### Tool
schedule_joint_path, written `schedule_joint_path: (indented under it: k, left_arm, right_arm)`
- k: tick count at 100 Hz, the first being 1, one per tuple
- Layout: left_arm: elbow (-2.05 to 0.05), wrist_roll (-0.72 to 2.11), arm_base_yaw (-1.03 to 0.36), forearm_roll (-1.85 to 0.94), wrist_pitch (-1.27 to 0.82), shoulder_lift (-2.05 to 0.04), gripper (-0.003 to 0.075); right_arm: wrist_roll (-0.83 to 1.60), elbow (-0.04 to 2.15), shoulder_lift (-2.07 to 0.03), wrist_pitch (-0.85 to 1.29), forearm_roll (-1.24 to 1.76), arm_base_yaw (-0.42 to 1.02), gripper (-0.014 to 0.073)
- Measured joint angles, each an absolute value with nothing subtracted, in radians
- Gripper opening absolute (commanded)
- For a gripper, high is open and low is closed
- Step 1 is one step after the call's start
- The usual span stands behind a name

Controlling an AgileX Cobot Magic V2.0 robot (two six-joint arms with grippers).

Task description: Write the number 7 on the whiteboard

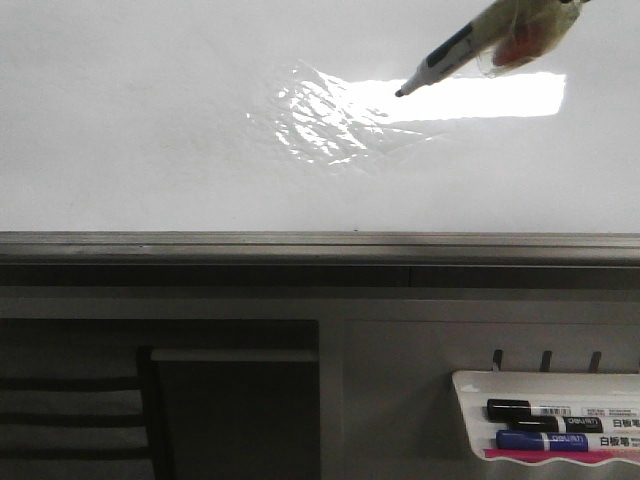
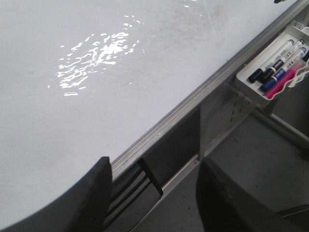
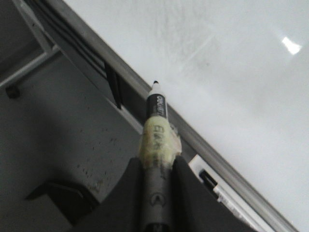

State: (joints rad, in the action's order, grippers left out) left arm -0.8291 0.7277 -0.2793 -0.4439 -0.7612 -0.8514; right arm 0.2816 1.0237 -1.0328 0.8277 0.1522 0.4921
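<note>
The whiteboard point(image 1: 150, 130) is a large glossy white board with a grey rail along its lower edge; it also shows in the left wrist view point(image 2: 72, 111) and the right wrist view point(image 3: 231, 72). No number 7 strokes show on it. My right gripper point(image 3: 157, 166) is shut on a black marker point(image 3: 157, 111) wrapped in yellowish tape. In the front view the marker point(image 1: 440, 60) comes in from the top right, tip pointing down-left in front of the bright reflection. My left gripper point(image 2: 154, 193) is open and empty, over the board's rail.
A white marker tray point(image 1: 470, 400) hangs below the board at the lower right, holding black, blue and pink markers point(image 1: 545, 425); it also shows in the left wrist view point(image 2: 251, 84). A dark chair back point(image 1: 70, 400) stands at the lower left.
</note>
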Motion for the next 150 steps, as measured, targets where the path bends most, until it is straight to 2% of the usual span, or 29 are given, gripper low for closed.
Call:
schedule_joint_path:
  k: [24, 89, 150]
  left_arm:
    - [-0.813, 0.728, -0.278, -0.454, -0.72, -0.832, 0.0368]
    - [-0.809, 0.728, -0.277, -0.473, -0.7, -0.832, 0.0368]
    - [-0.809, 0.728, -0.277, -0.475, -0.663, -0.832, 0.0368]
  right_arm:
    - [0.27, 0.906, -1.032, 0.532, 0.19, 0.492, -0.0046]
    - [0.268, 0.955, -1.291, 0.341, 0.304, 0.492, -0.0046]
    - [0.27, 0.966, -1.268, 0.458, 0.359, 0.339, -0.0046]
